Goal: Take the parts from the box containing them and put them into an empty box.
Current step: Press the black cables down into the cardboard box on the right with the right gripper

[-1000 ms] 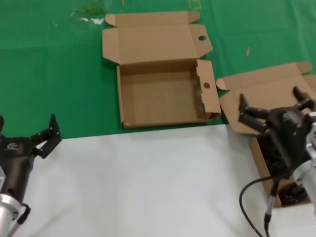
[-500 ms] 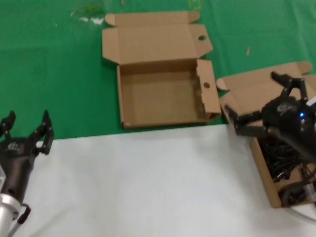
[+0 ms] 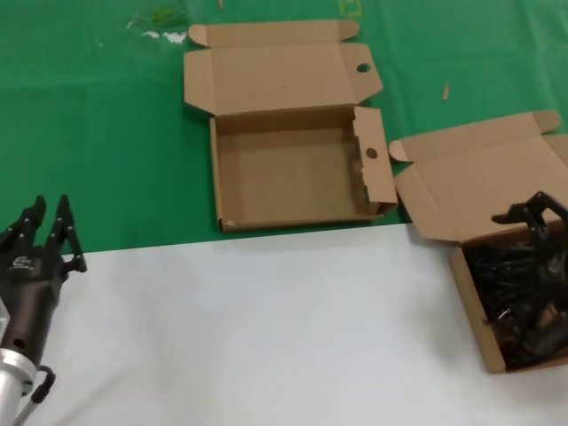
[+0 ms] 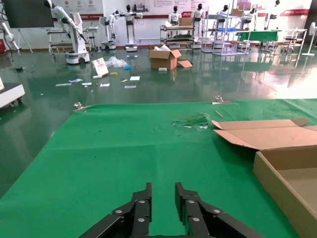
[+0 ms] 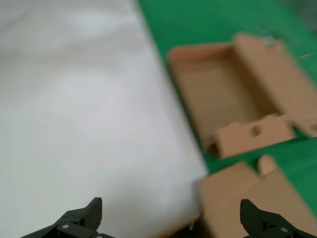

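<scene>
The empty box (image 3: 293, 177), with round holes punched in its tab and side flap, lies open on the green cloth; it also shows in the right wrist view (image 5: 218, 94) and the left wrist view (image 4: 280, 186). The box containing the parts (image 3: 469, 302) sits at the right edge, its lid folded back. Tangled black cables (image 3: 515, 284) fill it. My right gripper (image 5: 171, 206) is wide open and holds nothing. In the head view only a black finger (image 3: 530, 211) shows above the cables. My left gripper (image 3: 44, 232) waits at the near left, fingers drawn to a narrow slit (image 4: 162, 192) with nothing between them.
A white sheet (image 3: 266, 328) covers the near half of the table and green cloth (image 3: 106, 133) the far half. Small scraps (image 3: 164, 34) lie on the cloth at the back. Beyond the table is a workshop floor with other robots (image 4: 129, 20).
My right gripper has swung from over the full box's lid toward the right edge and mostly left the head view. My left gripper's fingers have closed from wide apart to a slit.
</scene>
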`<state>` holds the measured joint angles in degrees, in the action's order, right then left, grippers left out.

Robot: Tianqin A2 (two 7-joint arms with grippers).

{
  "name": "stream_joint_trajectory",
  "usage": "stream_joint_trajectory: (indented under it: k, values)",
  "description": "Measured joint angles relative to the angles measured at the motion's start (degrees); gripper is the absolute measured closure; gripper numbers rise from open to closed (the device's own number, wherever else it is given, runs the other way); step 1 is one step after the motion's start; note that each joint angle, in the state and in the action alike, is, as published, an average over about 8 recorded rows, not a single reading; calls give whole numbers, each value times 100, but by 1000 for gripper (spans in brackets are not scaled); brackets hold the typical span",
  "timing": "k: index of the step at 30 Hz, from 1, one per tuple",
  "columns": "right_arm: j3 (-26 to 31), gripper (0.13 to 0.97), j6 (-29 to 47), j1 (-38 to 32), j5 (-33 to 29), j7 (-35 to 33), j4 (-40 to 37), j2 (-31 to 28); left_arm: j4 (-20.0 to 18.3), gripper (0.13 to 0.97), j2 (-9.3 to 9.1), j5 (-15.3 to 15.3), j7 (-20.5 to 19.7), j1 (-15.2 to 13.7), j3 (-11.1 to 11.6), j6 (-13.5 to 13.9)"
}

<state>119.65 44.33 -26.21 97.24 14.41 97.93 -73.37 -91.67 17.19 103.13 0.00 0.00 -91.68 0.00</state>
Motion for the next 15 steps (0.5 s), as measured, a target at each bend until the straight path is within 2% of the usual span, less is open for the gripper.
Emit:
stream_joint_trajectory:
  k: [2,8,15]
  values:
    - [125,129,489,-297,-134,-267,-155,-3,0,841,0,0,0,0,0,0]
    - [232,129,1772,-983,-778,-1108,-728,299,0,864,0,0,0,0,0,0]
    - [293,140,2665,-1623,-1546,-1931,-1392,757,0,933,0,0,0,0,0,0]
